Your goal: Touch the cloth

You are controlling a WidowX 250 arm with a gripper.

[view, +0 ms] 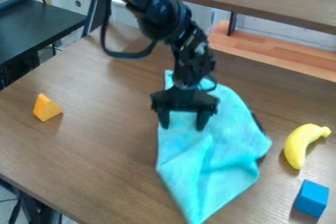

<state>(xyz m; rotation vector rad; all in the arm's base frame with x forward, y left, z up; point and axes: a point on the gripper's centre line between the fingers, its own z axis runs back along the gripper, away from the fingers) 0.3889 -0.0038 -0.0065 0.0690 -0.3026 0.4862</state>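
1. The turquoise cloth (216, 166) is spread, with folds and a raised ridge, over the middle of the brown table (98, 134); its narrow end is directed toward the near edge.
2. The black gripper (182, 126) is down at the upper part of the cloth, fingers downward. The jaws are parted widely, with bare fabric seen between them; nothing is held.
3. Step in hand, as judged: light contact of the fingertips with the fabric. Little or no further descent is needed; closing is not required. By excess pressure or sideways drift, the cloth could be dragged or bunched.
4. Relative to the jaws, the cloth is situated beneath and between both fingers, with its larger part extended toward the near edge. Whether contact has been made cannot be told.
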